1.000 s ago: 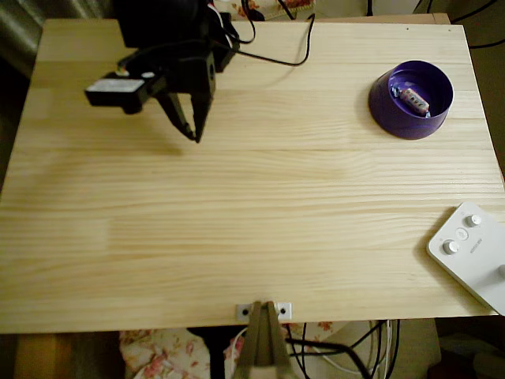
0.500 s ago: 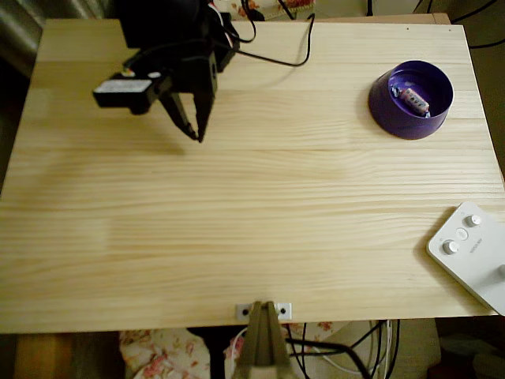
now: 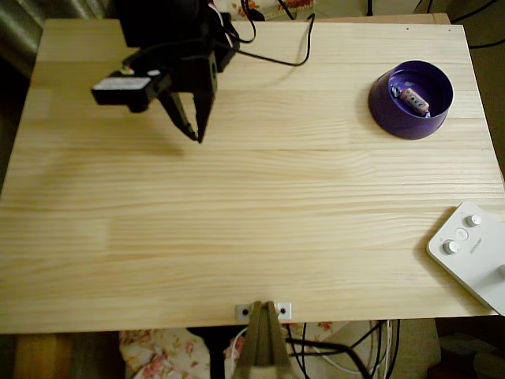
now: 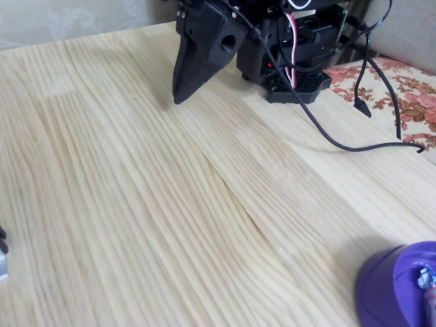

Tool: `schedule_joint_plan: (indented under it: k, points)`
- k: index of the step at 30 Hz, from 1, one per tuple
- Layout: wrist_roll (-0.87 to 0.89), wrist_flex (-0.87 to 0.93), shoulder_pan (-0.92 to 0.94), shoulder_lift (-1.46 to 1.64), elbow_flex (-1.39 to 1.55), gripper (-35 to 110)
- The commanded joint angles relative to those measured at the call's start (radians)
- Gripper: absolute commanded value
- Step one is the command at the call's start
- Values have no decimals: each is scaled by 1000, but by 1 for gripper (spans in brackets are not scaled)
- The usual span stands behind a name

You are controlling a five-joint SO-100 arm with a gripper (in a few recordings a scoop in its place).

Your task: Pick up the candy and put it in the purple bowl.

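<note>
The purple bowl (image 3: 410, 99) stands at the table's far right in the overhead view, and its rim shows at the bottom right corner of the fixed view (image 4: 398, 289). The candy (image 3: 413, 99), pinkish with silvery twisted ends, lies inside the bowl; in the fixed view the candy (image 4: 428, 281) peeks over the rim. My black gripper (image 3: 195, 136) hangs over the far left part of the table, well away from the bowl. Its fingers meet at a point aimed down at the wood, shut, with nothing between them. The fixed view shows the gripper (image 4: 178, 99) as one dark wedge.
A white device with round knobs (image 3: 473, 253) lies at the near right corner. The arm's base (image 4: 293, 51) and a black cable (image 4: 354, 146) sit at the table's far edge. A clamp (image 3: 263, 316) grips the near edge. Bare wood (image 3: 260, 205) spans the middle.
The gripper's wrist has shifted slightly to the right in the overhead view. Its tip stays at nearly the same spot. The bowl and the candy have not moved.
</note>
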Motion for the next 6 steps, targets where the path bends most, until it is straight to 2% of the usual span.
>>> schedule_joint_plan:
  k: [1, 6]
  points:
    - [2, 3, 0, 14, -17, -1]
    - [2, 3, 0, 14, -17, -1]
